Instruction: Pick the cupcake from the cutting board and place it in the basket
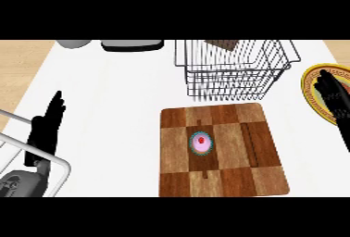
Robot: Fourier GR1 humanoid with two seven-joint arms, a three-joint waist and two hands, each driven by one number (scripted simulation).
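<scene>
White counter [116, 106] fills the head view, with a light wood surface showing past its far-left and far-right edges. Board [232, 178], a checkered wood slab with rounded corners, lies flat at centre, its long side running away from the robot; a dark narrow groove [251, 144] runs along its right portion. Cupcake [201, 143] stands upright on the board, slightly left of the board's middle, seen from above as a pink top with a red dot and a teal wrapper rim. No hand touches it. Basket [232, 78], a wire container with open mesh walls, stands on the counter just beyond the board's far edge, apart from it; a brown flat item [223, 44] lies at its far side. Plate [309, 85], yellow with a dark patterned rim, sits right of the basket near the counter's right edge. Right hand [334, 99] is over the plate, fingers extended and close together, pointing toward the far left; it holds nothing, and whether it contacts the plate cannot be determined. Left hand [46, 127] shows at the left of the counter, well apart from the board, fingers straight, pressed together and pointing away from the robot, holding nothing. White tubular frame [31, 142] crosses the lower-left corner, partly in front of that hand. Two grey objects [132, 45] sit at the counter's far edge, left of the basket, cut off by the view.
</scene>
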